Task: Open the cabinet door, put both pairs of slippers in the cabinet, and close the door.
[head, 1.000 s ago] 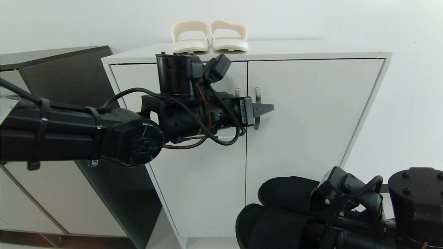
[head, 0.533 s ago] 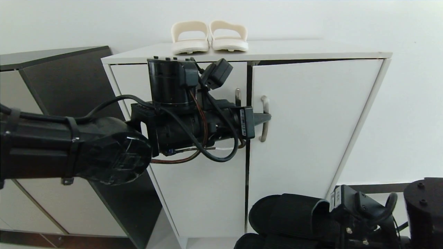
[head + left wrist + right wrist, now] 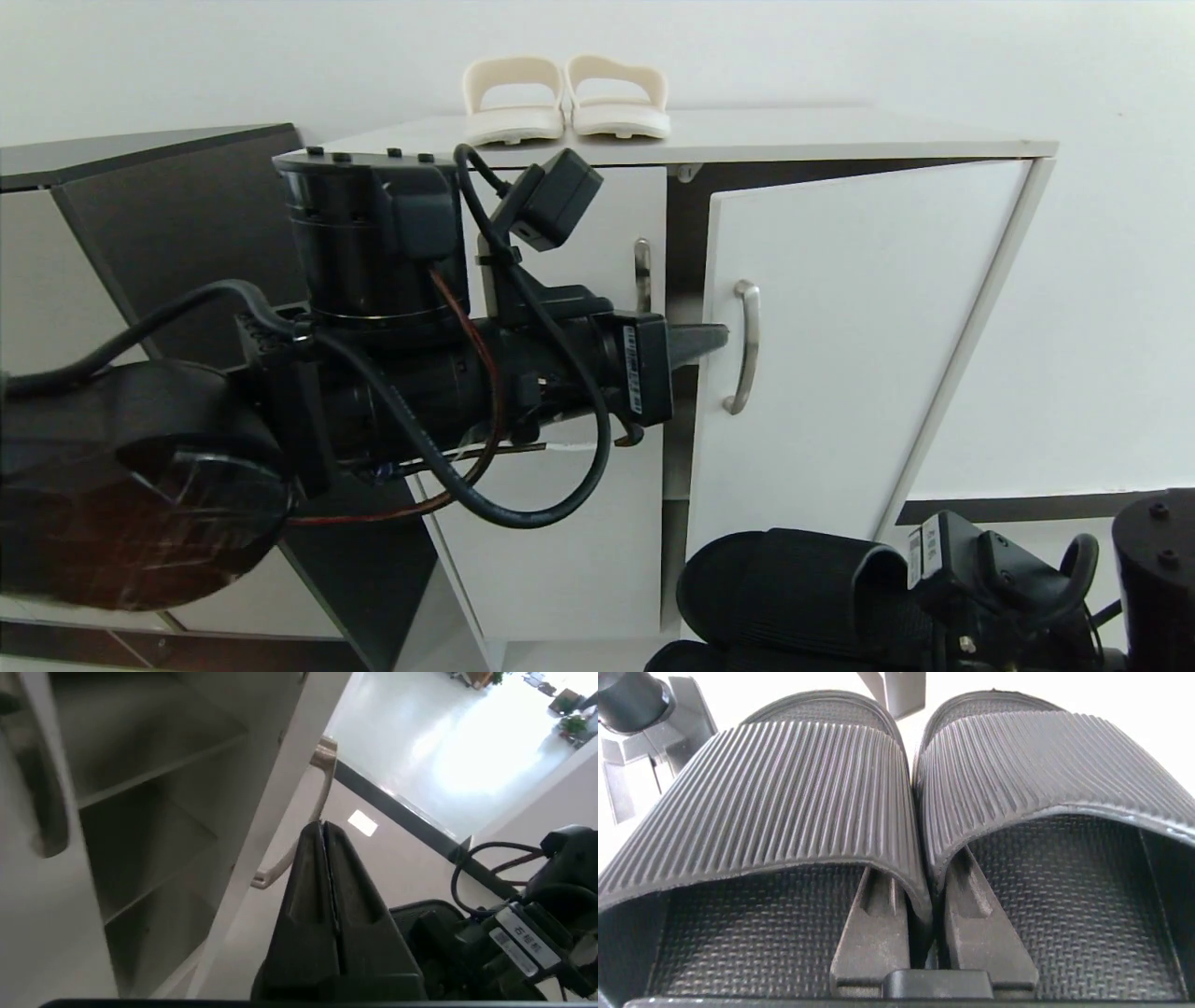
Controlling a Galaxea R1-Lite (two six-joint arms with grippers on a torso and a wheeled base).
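Note:
The white cabinet has its right door swung partly open, showing a dark gap at its inner edge. My left gripper is shut, and its tip is just left of the door's metal handle, clear of it; the left wrist view shows the same gripper crossing the handle. A cream pair of slippers sits on the cabinet top. Low at the right, my right gripper is shut on the black slippers, pinching their touching inner walls, one finger inside each slipper.
The left door is closed, its handle just behind my left wrist. Inside the cabinet are bare shelves. A dark cabinet stands to the left. A white wall lies behind and to the right.
The right door went from closed to partly open as my left gripper pulled back with the handle. My right arm, with the black slippers, shifted slightly without sinking.

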